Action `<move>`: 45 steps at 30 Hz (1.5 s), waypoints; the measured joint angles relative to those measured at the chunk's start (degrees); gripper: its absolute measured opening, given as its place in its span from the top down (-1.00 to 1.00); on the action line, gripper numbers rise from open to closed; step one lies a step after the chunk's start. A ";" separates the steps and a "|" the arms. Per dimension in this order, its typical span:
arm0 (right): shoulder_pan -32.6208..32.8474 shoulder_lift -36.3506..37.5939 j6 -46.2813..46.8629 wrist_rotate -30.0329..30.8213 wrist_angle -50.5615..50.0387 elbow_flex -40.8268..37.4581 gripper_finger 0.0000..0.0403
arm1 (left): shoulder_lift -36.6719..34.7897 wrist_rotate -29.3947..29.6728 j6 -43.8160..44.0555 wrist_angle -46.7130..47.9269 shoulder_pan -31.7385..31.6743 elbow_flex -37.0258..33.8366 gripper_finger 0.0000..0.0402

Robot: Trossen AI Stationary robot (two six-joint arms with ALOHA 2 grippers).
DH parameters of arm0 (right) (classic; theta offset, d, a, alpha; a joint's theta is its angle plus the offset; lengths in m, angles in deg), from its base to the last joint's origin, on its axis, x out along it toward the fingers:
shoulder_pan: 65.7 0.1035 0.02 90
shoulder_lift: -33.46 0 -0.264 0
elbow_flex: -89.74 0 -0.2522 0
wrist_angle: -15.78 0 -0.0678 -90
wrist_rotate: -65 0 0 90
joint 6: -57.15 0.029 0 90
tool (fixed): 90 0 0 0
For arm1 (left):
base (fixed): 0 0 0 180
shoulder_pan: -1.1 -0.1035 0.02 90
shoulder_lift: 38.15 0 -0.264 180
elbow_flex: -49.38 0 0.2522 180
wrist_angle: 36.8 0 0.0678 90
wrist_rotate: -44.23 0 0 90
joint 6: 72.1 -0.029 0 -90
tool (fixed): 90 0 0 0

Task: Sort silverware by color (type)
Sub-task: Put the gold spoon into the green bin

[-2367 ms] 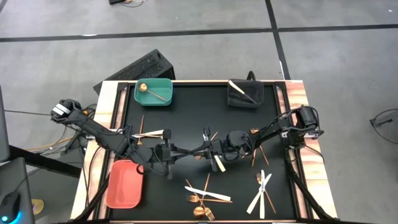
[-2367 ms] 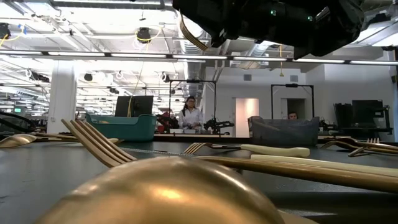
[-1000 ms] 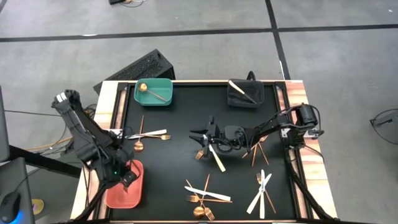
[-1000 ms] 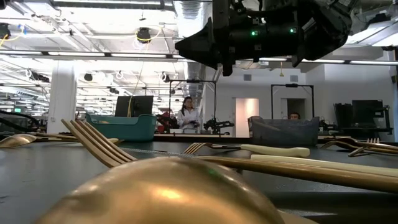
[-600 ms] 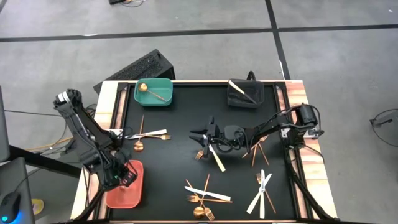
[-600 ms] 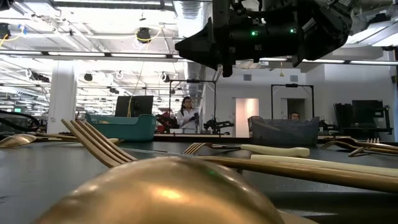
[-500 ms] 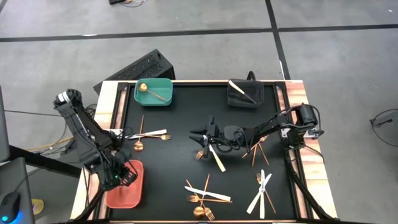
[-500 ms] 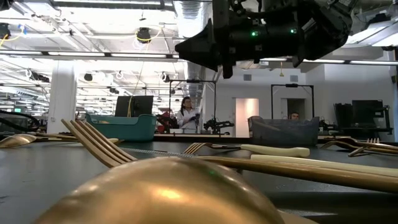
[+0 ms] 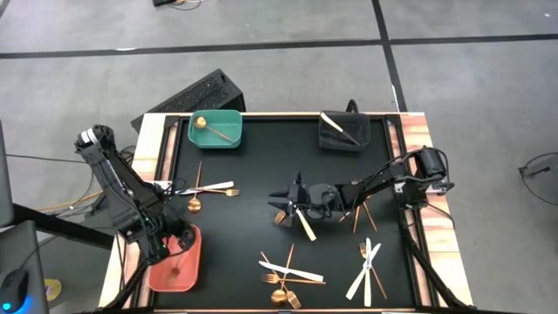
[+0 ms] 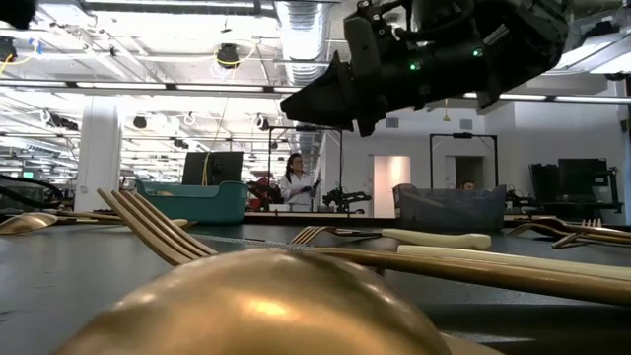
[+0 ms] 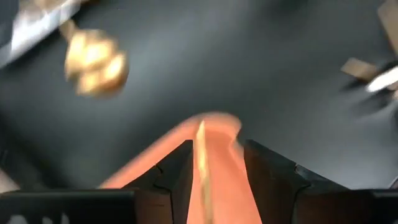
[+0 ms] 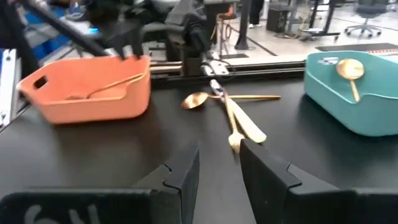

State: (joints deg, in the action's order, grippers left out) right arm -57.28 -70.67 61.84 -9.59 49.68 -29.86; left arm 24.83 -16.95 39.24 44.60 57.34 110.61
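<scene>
My left gripper (image 9: 166, 249) hangs open over the salmon bin (image 9: 187, 272) at the near left. A slim gold utensil (image 11: 200, 158) shows between its fingers without touching them. In the right wrist view that utensil (image 12: 115, 84) lies in the salmon bin (image 12: 87, 99), its upper end leaning on the rim. My right gripper (image 9: 277, 206) hovers open at the table's middle, above a white knife (image 9: 302, 223) that lies flat. More silverware lies scattered on the black tabletop.
A teal bin (image 9: 215, 128) with a gold spoon stands at the far left. A dark bin (image 9: 343, 131) with a white knife stands at the far right. Loose utensils lie at the left (image 9: 205, 187), near the front edge (image 9: 288, 275) and at the right (image 9: 368, 266).
My left gripper has sunk a little over the salmon bin and turned. My right gripper has tipped its fingers downward toward the table at the middle.
</scene>
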 joint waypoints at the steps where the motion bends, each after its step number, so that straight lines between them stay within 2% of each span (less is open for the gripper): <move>1: 0.40 0.05 -0.02 0.94 -0.50 0.00 0.29 | 0.00 3.14 -1.41 -0.24 -0.34 0.00 0.36; 5: 1.56 3.34 -0.22 8.41 -6.78 -0.02 0.29 | 0.00 16.28 -9.96 -2.79 -1.97 0.00 0.36; 8: 2.15 8.28 -0.10 14.12 -16.96 0.00 0.29 | 0.00 25.49 -19.07 -6.34 -3.42 0.00 0.36; 11: 3.01 14.04 3.69 19.37 -28.77 0.00 0.29 | 0.02 32.69 -29.49 -10.86 -5.04 0.00 0.36; 13: 3.70 17.92 7.81 21.85 -37.21 0.01 0.29 | 0.02 35.39 -35.87 -13.29 -6.64 0.00 0.36; 18: 4.85 25.47 21.12 22.17 -60.13 0.00 0.29 | 0.02 35.00 -44.76 -15.71 -11.80 -0.24 0.36; 22: 6.05 28.51 31.28 21.39 -75.60 0.00 0.29 | 0.02 34.45 -50.31 -21.73 -15.87 -3.98 0.36; 32: 7.33 30.16 49.70 8.39 -97.28 -0.04 0.29 | 0.04 33.82 -62.63 -52.53 -26.57 -19.02 0.36; 35: 7.35 29.82 54.41 6.79 -101.12 -0.04 0.29 | 0.04 32.66 -64.47 -55.80 -28.66 -20.81 0.36; 38: 7.31 29.74 55.24 7.72 -99.85 -0.04 0.29 | 0.04 32.44 -65.93 -56.07 -30.30 -21.35 0.36; 42: 7.13 27.39 50.98 14.08 -87.59 -0.04 0.29 | 0.04 34.48 -66.66 -56.41 -32.53 -21.46 0.36; 45: 6.47 24.21 42.55 14.12 -73.78 0.01 0.29 | 0.04 34.95 -66.66 -57.32 -34.33 -21.46 0.36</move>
State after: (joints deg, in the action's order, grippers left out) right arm -50.81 -46.46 104.39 4.52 -24.10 -29.85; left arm 24.88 18.00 -27.41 -12.71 23.01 89.14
